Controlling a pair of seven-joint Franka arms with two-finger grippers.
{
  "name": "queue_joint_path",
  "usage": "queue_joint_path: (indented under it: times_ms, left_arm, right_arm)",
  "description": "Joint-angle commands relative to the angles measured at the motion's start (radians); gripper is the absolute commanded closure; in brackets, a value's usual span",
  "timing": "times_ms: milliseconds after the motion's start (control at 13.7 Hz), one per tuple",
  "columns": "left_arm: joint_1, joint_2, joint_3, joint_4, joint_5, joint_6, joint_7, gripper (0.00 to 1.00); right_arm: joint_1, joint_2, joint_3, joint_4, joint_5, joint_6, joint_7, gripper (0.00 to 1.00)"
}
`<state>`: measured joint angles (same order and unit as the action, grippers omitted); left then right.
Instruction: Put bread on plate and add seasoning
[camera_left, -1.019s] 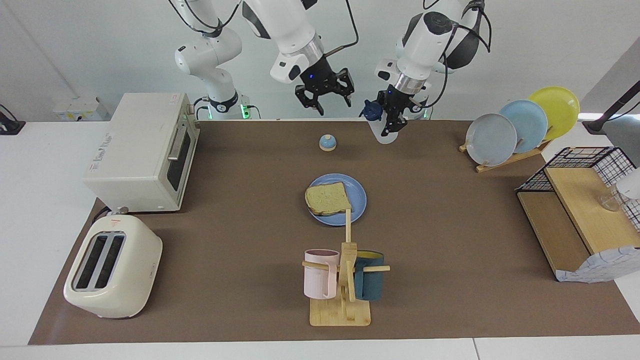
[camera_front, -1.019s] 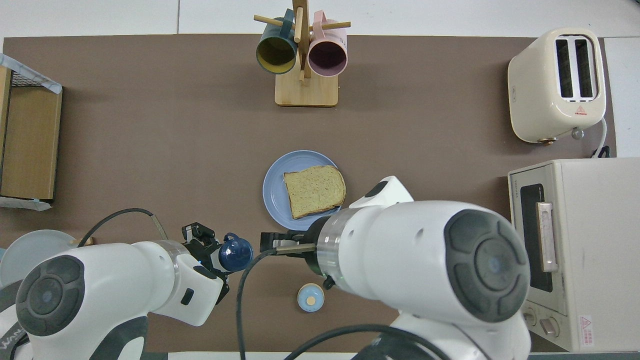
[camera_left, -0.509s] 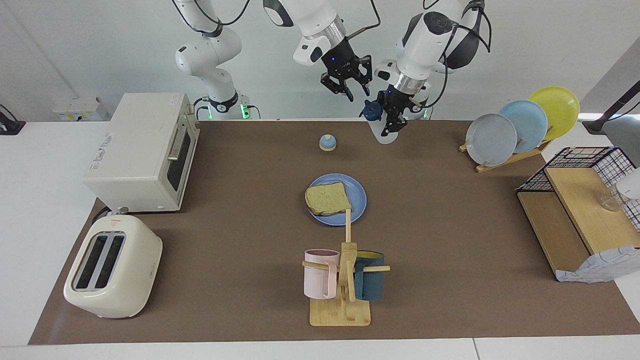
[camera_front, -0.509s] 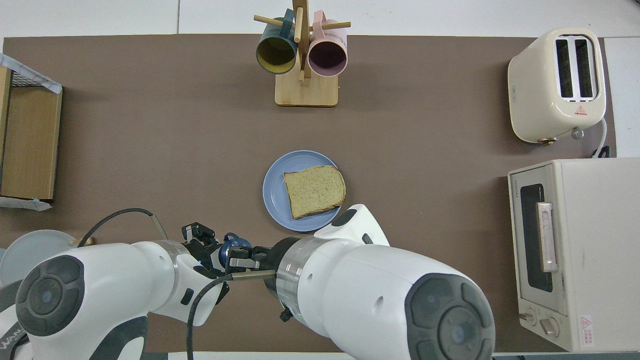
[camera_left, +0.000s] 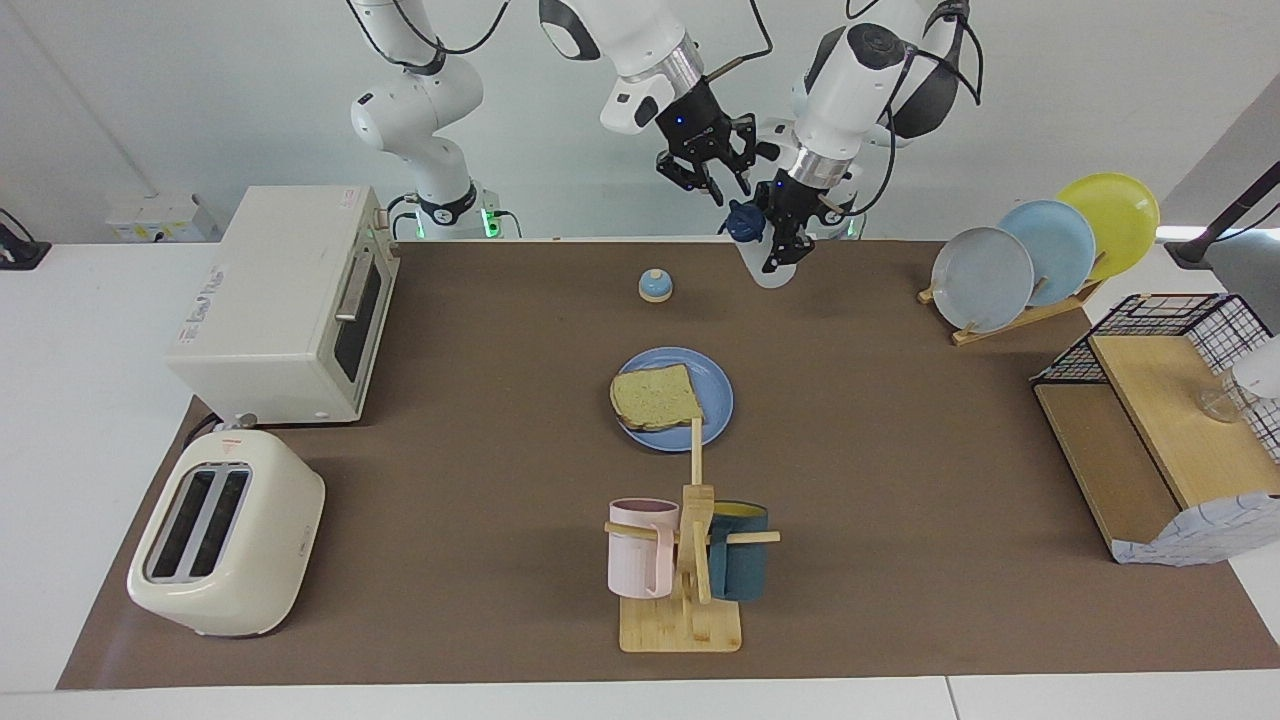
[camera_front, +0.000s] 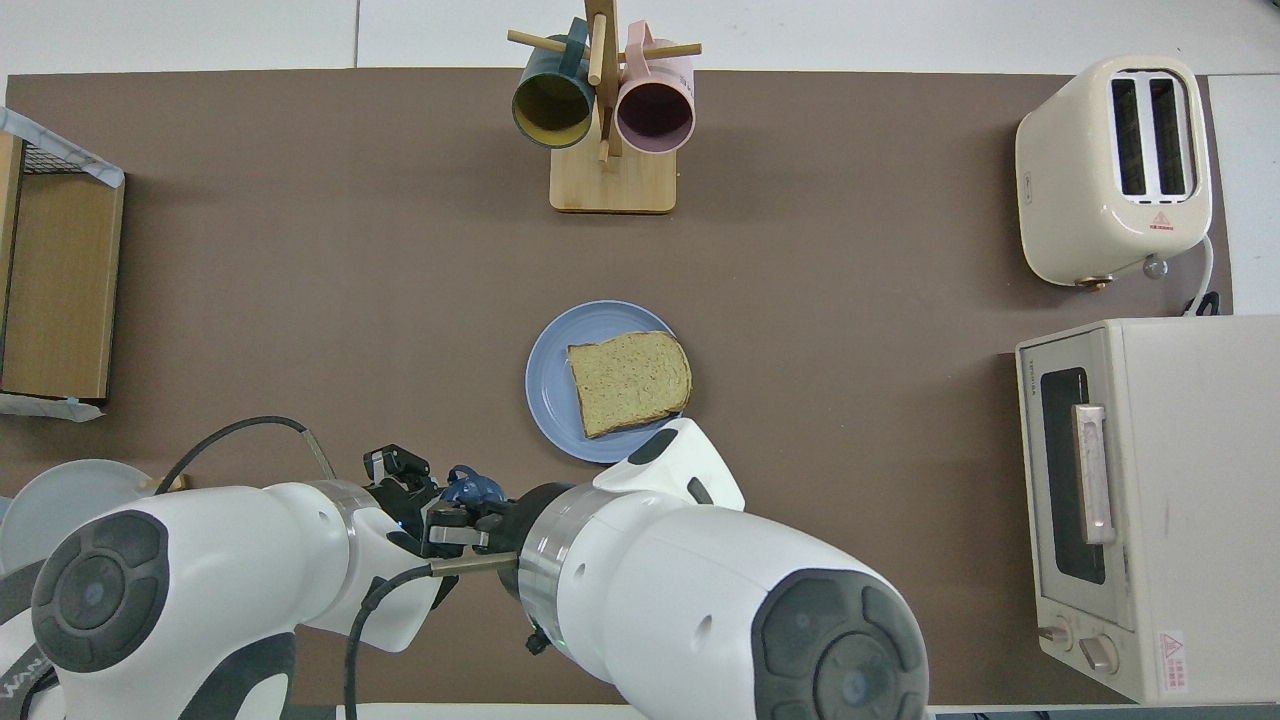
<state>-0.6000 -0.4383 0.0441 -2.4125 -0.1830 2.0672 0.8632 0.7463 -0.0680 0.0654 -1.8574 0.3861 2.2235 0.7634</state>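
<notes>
I've got the bottle (camera_left: 762, 250) up in the air in the left gripper (camera_left: 783, 232), fingers clamped on its body, over the table's edge nearest the robots. It hangs tilted: its long axis runs from the clear base, low and toward the left arm's end, up to the dark cap (camera_left: 741, 219), which leans toward the right arm's end. That cap is the point everything turns on now.

The right gripper (camera_left: 713, 176) sits just above and beside the cap, toward the right arm's end of it, fingers pointing down at it. From the facing view I read the fingertips as apart, with a gap between them and the cap not yet between them; from overhead the gripper covers the cap, so I can't take touching from there. My guess is I'm about to take the cap off, so the right gripper has to come down along the bottle's axis, not straight down.

The bread (camera_left: 655, 396) already lies flat on the blue plate (camera_left: 718, 400), mid-table, well apart from both grippers and farther from the robots than the bottle. It overhangs the rim toward the right arm's end.

Count:
- one slice
- one blue plate on the table
- one bottle
- one small bell (camera_left: 655, 285) between plate and robots
- two mugs (camera_left: 642, 545) on a wooden stand
- three plates in a rack (camera_left: 1040, 250)
- one toaster (camera_left: 225, 535)
- one toaster oven (camera_left: 290, 300)
</notes>
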Motion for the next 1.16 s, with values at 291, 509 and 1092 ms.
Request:
queue_joint_path:
  times_ms: [291, 509, 1092]
  left_arm:
    - [-0.012, -0.014, 0.000, -0.016, -0.010, 0.021, -0.013, 1.00]
    - [-0.011, -0.011, -0.009, -0.013, -0.010, 0.027, -0.015, 1.00]
    - [-0.009, -0.011, -0.009, -0.013, -0.009, 0.008, -0.036, 1.00]
  right_arm:
    - [-0.010, 0.000, 0.004, -0.005, 0.010, 0.013, 0.001, 0.98]
    - [-0.018, 0.004, 0.004, -0.003, 0.010, 0.015, 0.001, 1.00]
    - [-0.016, 0.004, 0.004, -0.005, 0.005, 0.025, -0.004, 0.65]
